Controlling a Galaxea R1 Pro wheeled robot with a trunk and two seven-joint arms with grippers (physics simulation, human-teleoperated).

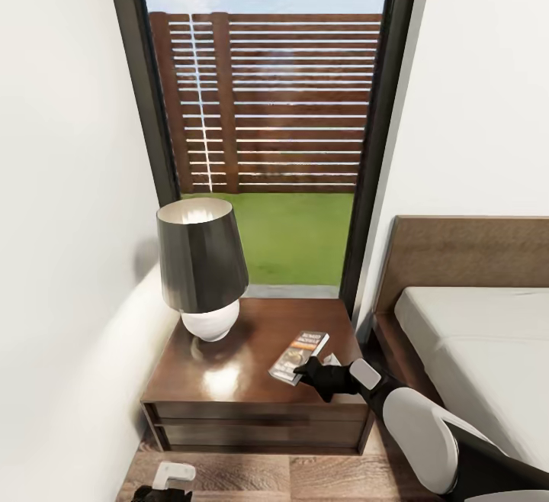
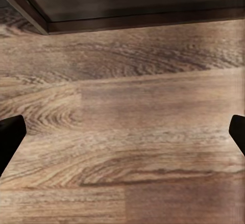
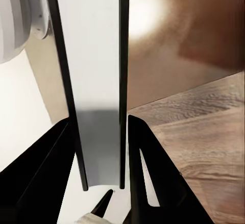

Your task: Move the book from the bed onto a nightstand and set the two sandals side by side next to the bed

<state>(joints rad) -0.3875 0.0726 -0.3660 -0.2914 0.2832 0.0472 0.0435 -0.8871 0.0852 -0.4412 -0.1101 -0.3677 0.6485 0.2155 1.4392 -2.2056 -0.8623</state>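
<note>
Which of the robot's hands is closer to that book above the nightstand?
The right. Its right hand is at the book, fingers either side of it. The left hand hangs low over the floor, in front of the nightstand.

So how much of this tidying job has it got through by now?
Partly through. The book is held above the nightstand beside the lamp, off the bed, so that step looks nearly done. In hand: the right gripper is at the book's edge, fingers either side of it. Left: letting go, then setting the two sandals by the bed.
</note>
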